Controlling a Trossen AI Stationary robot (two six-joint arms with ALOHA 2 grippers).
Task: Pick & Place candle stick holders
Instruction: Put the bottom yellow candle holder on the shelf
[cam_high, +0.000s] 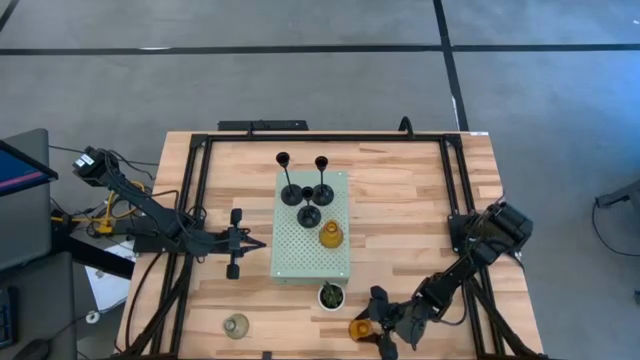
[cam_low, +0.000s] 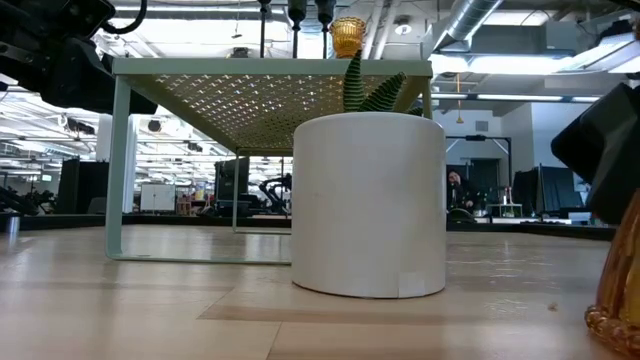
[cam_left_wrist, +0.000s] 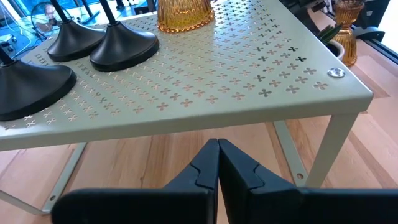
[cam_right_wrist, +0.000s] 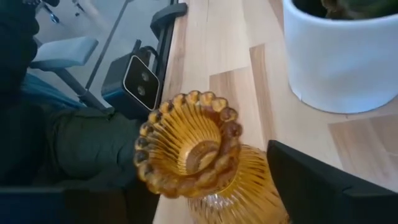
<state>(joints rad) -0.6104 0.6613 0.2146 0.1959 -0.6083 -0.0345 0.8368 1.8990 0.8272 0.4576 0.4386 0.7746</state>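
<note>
1. The right tool (cam_high: 377, 322) is low over the counter (cam_high: 420, 215) near its 6 o'clock edge. Its arm bends back toward 3 o'clock.
2. Its two fingers (cam_right_wrist: 323, 186) are wide apart, one on each side of an amber glass holder (cam_right_wrist: 199, 162). They sit around it, but I cannot tell if they touch it.
3. That amber holder stands upright on the counter, just beside the white plant pot (cam_right_wrist: 342, 56), at the pot's 4 o'clock in the high view.
4. The left tool (cam_high: 250, 243) is at the 9 o'clock side of the pale green board (cam_high: 312, 228), pointing at it. Its fingers (cam_left_wrist: 208, 168) are pressed together with nothing between them. Its arm stretches out long from the 9 o'clock edge of the counter.
5. On the board stand three black holders (cam_high: 300, 190) toward 12 o'clock and a second amber holder (cam_high: 331, 235) near the middle.
6. A clear glass holder (cam_high: 236, 325) stands on the counter at 7 o'clock, well apart from both tools.
</note>
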